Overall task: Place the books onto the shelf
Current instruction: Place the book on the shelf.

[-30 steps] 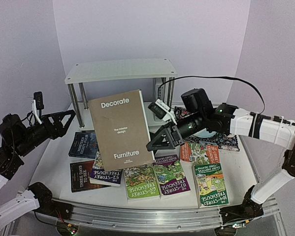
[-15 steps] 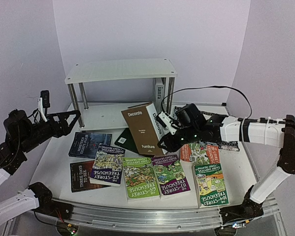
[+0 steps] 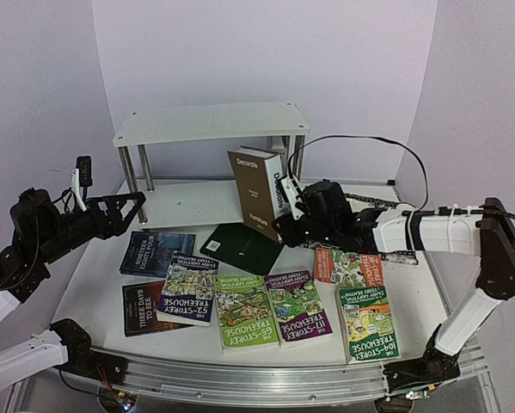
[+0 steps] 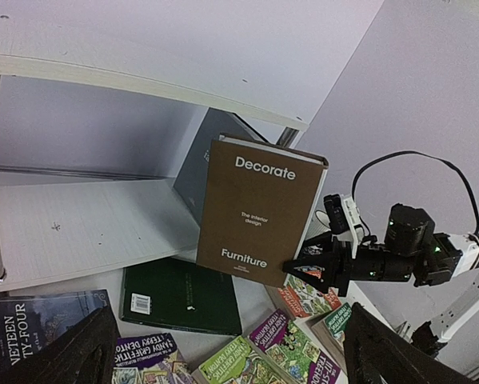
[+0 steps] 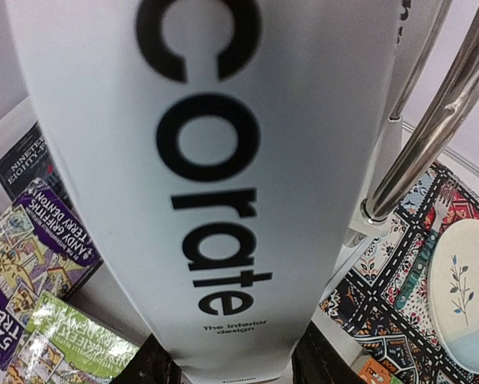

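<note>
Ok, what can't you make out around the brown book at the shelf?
- Grey book title: left wrist view, the Decorate book covers most of it.
- Whether its bottom rests on the lower board: top view, right gripper hides that corner.
- Full spine lettering: right wrist view, blurred, cut by the top edge.

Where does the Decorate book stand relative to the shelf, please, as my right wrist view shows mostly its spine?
Observer: The Decorate book is upright at the right end of the shelf, its top just below the upper board.
Operator: What lies beneath it?
Observer: A dark green book lies flat on the table in front of the shelf, near its foot.
Operator: And the left gripper?
Observer: The left gripper is open and empty, left of the shelf.
</note>
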Robot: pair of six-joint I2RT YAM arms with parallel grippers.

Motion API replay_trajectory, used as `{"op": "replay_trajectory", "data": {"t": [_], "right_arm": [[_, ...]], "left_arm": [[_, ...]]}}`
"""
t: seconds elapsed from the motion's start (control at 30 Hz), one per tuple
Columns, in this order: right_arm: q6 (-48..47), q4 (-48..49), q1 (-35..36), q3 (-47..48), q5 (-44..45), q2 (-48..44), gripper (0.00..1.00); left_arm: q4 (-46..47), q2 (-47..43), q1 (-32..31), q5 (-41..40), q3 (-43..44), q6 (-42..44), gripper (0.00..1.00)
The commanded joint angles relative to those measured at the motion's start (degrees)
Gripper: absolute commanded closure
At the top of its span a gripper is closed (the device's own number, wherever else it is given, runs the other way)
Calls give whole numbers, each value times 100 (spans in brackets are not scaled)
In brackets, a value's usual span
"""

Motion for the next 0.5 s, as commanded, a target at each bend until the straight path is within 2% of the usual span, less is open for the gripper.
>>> {"op": "replay_trajectory", "data": {"t": [0.0,0.47], "right_arm": [[176,739,-5,169,538,247,75],[217,1512,138,601,1160,990,75]], "left_arm": [[366,95,12,193,265,-34,0],[384,161,10,269,340,43,0]]}}
